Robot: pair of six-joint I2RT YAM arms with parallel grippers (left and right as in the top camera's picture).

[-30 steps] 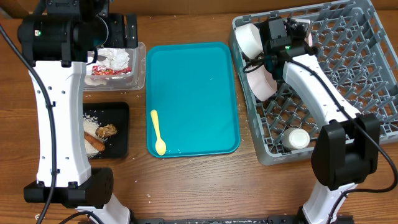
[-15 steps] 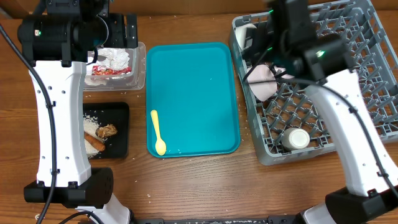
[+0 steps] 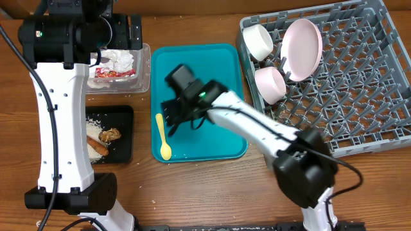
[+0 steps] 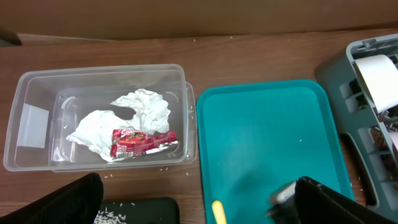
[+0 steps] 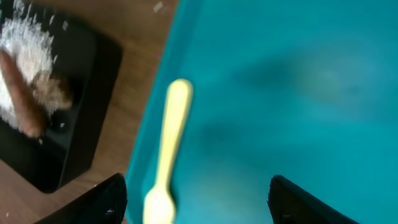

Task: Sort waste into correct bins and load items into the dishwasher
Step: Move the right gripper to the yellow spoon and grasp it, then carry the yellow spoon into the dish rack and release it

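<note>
The pale yellow spoon [image 3: 163, 136] lies on the left side of the teal tray [image 3: 212, 70]. My right gripper [image 3: 172, 119] hovers open just above it. In the right wrist view the spoon [image 5: 168, 149] lies between the spread fingers [image 5: 199, 202], nearer the left one. My left gripper [image 4: 199, 208] is open and empty above the clear tub [image 4: 37, 81], which holds white napkins [image 4: 134, 112] and the red wrapper [image 4: 142, 142]. The grey dish rack [image 3: 359, 96] holds a white bowl [image 3: 260, 40], a pale pink bowl and a pale pink plate. The cup is hidden.
The black tray [image 3: 123, 115] at the front left holds rice [image 3: 97, 125], the brown clump [image 3: 110, 135] and the sausage stick [image 3: 96, 149]. My right arm [image 3: 257, 128] stretches across the teal tray. Stray rice grains lie on the wooden table [image 4: 180, 183].
My right arm has swung from the dish rack leftward across the teal tray to the spoon. A pale pink plate now shows upright in the rack. The left arm has not moved.
</note>
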